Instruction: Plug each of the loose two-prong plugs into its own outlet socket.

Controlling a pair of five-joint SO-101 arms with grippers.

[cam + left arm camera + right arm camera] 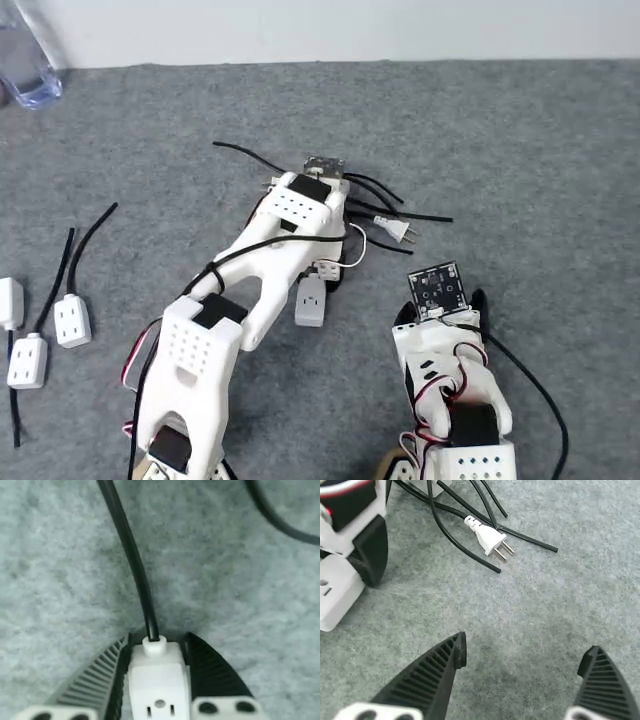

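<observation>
My left gripper (159, 642) is shut on a white outlet socket (160, 680) with a black cord (132, 555) running out of its end. From above, that socket (311, 300) lies on the grey mat under the left arm, mid-table. A loose white two-prong plug (395, 230) with a black cord lies just beyond it to the right. My right gripper (522, 655) is open above bare mat, short of the plug (487, 535), with the held socket (335, 595) off to one side.
Three more white sockets lie at the table's left edge (72, 320), (28, 362), (8, 300). Several black cords (400, 212) tangle around the plug. A clear bottle (25, 60) stands at the far left corner. Open mat stretches to the right.
</observation>
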